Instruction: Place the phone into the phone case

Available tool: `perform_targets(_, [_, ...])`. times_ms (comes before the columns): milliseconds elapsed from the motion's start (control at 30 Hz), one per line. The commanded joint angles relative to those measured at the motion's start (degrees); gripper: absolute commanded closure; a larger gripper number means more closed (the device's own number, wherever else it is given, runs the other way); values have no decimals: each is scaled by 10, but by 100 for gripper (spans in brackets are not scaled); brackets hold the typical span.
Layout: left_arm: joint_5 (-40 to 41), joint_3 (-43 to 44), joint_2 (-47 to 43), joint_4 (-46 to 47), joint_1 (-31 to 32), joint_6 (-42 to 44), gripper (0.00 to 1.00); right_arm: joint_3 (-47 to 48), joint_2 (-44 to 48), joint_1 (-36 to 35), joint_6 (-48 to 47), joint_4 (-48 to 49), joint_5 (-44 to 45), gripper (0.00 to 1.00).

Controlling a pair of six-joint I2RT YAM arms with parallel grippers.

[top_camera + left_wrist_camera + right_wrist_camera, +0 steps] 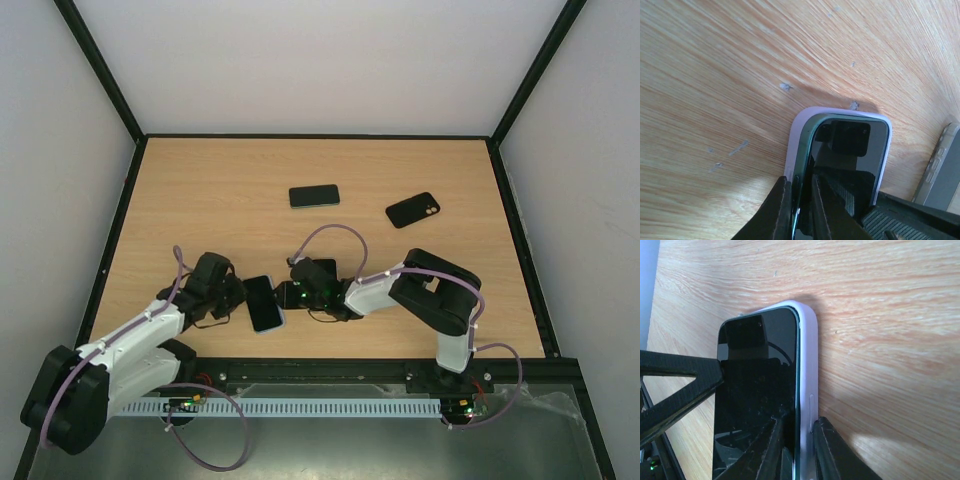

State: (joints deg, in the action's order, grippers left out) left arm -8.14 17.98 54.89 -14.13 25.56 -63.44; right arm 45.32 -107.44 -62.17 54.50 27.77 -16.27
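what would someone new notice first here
Both arms meet near the table's front, left of centre, the left end effector and right end effector each pinching a long edge of the phone set in its lilac case. Farther back lie a second dark phone and a black case, apart.

Phone (264, 302): dark glossy screen, green rim, face up, flat at table's 7 o'clock, near front edge. Phone case (809, 340): pale lilac, wrapped round phone's edges.
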Motion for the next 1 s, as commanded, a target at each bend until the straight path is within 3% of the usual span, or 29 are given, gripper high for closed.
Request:
perform_targets(0, [-12,12,25,32,20,2,91,-5,-11,5,6,45,-3,82])
perform_targets(400, [18,61,95,51,53,15,87,-64,48,12,31,51,69,85])
perform_targets(600, [62,71,62,-36,53,-5,69,-81,67,15,38,42,50,80])
perform_targets(767, [25,37,9,-54,55,-31,60,-105,76,16,53,63,21,78])
perform_targets(967, [-35,-6,-13,-11,82,-68,63,-119,83,14,58,68,-4,78])
